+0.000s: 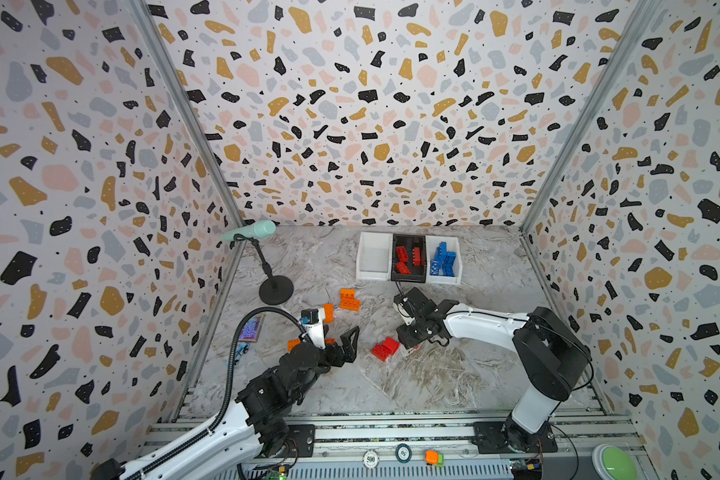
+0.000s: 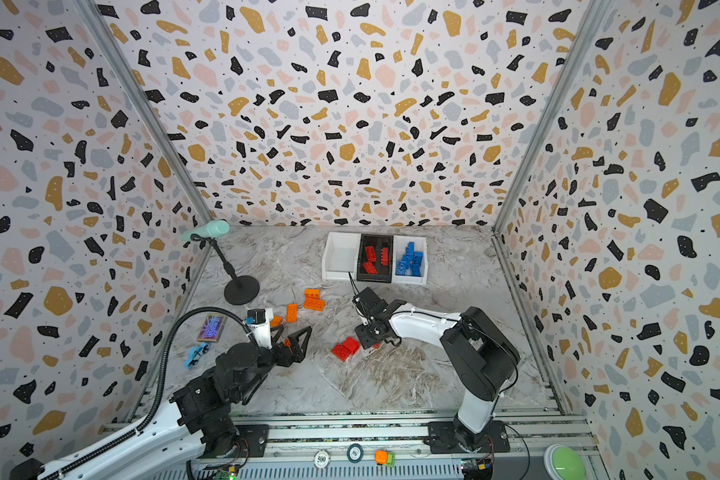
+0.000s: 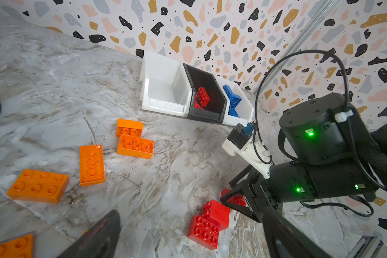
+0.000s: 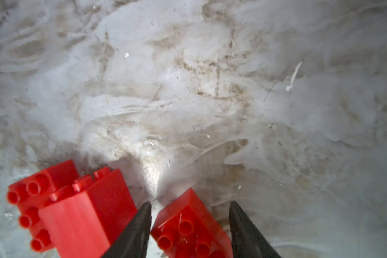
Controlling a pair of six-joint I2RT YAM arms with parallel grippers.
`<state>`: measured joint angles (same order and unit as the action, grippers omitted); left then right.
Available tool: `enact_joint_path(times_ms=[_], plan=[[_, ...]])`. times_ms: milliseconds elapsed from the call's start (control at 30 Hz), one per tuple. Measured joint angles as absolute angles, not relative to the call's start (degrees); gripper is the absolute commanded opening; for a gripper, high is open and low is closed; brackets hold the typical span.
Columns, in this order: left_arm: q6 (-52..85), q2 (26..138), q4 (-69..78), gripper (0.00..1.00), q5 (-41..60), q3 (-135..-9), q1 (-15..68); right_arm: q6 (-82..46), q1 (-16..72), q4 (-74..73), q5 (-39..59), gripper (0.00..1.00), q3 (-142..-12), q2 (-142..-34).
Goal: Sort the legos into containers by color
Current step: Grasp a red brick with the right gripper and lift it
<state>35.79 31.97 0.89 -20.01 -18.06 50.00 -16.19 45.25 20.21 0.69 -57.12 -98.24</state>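
Three containers stand in a row at the back: a white one (image 1: 363, 259) with nothing in it, a black one (image 1: 409, 277) holding red legos, and a white one (image 1: 446, 280) holding blue legos. Several orange legos (image 1: 349, 299) lie loose left of centre. Two red legos (image 1: 385, 348) touch each other mid-table. My right gripper (image 4: 190, 202) points down beside them, open, with a third red lego (image 4: 188, 225) on the table between its fingers. My left gripper (image 1: 337, 337) hovers wide open near the orange legos, holding nothing.
A mint-headed stand with a black round base (image 1: 276, 291) is at the back left. A shiny card (image 1: 252, 327) and a light-blue toy car (image 1: 238, 353) lie by the left wall. An orange-and-green cube (image 1: 433, 457) and a green button (image 1: 614, 461) sit on the front rail.
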Motion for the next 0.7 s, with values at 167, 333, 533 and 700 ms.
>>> enact_joint_path(times_ms=[167,333,533,700], plan=[[35.79,31.22,1.34,1.0,-20.03,-18.06,50.0,-15.44,45.23,21.02,0.89,0.57,-54.59,-96.92],[35.83,30.04,1.34,1.0,-20.03,-18.06,50.0,-14.92,45.25,21.43,1.74,0.57,-53.69,-96.01],[36.12,28.77,1.32,1.0,-20.05,-18.02,50.0,-14.63,45.47,22.35,3.05,0.57,-52.71,-94.78],[36.36,28.23,1.37,1.0,-20.08,-17.72,50.0,-14.44,45.78,23.18,3.4,0.45,-51.59,-93.54]])
